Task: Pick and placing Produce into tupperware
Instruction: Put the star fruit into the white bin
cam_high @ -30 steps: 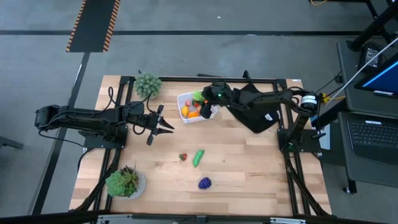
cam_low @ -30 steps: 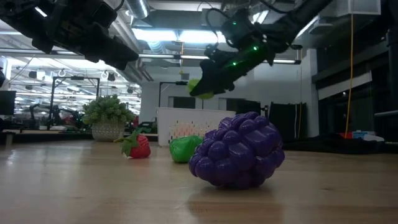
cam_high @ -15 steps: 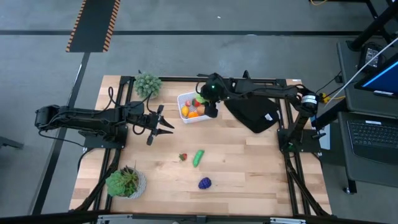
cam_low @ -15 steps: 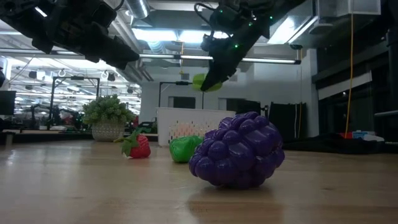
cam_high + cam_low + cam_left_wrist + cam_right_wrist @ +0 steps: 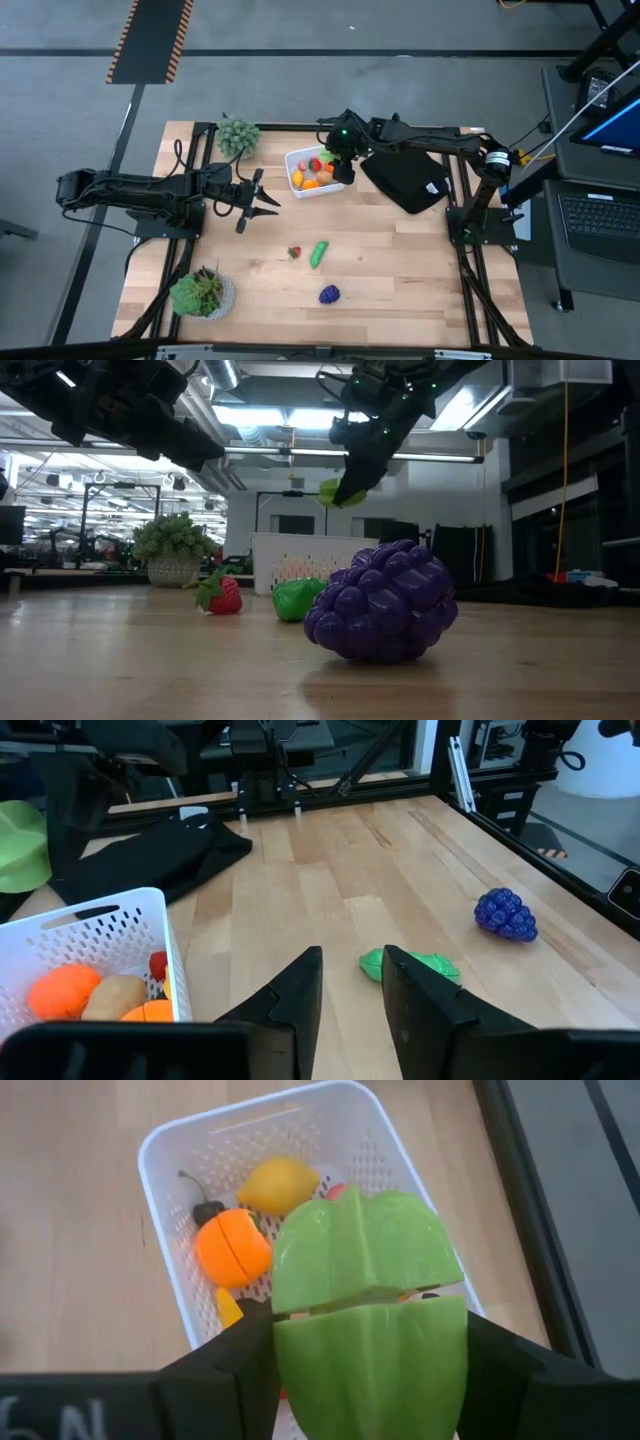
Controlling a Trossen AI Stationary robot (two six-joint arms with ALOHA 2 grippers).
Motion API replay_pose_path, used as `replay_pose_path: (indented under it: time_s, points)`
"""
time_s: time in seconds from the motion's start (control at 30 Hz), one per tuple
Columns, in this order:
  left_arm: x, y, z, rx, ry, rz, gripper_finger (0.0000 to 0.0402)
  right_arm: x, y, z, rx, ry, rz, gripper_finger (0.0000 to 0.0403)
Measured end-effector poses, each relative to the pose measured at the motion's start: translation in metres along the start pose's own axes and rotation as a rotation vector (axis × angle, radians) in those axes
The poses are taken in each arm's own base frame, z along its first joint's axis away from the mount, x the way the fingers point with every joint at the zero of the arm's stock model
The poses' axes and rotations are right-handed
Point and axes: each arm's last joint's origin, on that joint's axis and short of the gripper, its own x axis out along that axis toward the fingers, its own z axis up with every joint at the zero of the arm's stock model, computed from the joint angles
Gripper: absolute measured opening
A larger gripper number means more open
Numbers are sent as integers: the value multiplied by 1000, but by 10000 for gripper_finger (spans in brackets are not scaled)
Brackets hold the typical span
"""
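Observation:
The white tupperware [image 5: 291,160] stands far of the table's middle and holds a lemon [image 5: 277,1183], an orange piece [image 5: 232,1248] and other produce. My right gripper [image 5: 342,168] hangs above its right end, shut on a light-green pepper [image 5: 365,1295]. A strawberry [image 5: 293,252], a green vegetable [image 5: 319,253] and purple grapes [image 5: 329,294] lie on the near half of the table. My left gripper [image 5: 268,197] waits left of the tupperware, a little open, nothing between its fingers. My right gripper pinches the green pepper by two opposite sides [image 5: 290,1345] between its two fingers [image 5: 232,1375]. The fingers slant steeply down from above, coming from the table's right. The pepper [image 5: 340,492] hangs clear above the tupperware [image 5: 290,550].
A black folded cloth [image 5: 405,178] lies right of the tupperware under my right arm. Two potted plants stand at the far left [image 5: 238,135] and near left [image 5: 203,292]. Bare wood lies around the loose produce on the near half.
My right gripper has risen a little with the green pepper and tipped to point more steeply down, staying over the tupperware's right end. The pepper stays in its hold, higher above the tupperware than before.

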Motion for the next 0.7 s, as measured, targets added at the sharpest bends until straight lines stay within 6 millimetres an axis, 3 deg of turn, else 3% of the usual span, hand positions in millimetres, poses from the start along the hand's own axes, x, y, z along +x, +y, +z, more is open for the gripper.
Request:
replay_pose_path:
  time_s: [0.3, 0.57, 0.7]
  points:
    - [0, 0, 0, -2, 0, 0, 78, 6, -1, 5, -7, -63, -5, 213]
    - [0, 0, 0, -4, 0, 0, 61, 60, -2, -2, -28, -73, 51, 213]
    - [0, 0, 0, -7, 2, -1, 52, 78, -3, -6, -22, -74, 60, 213]
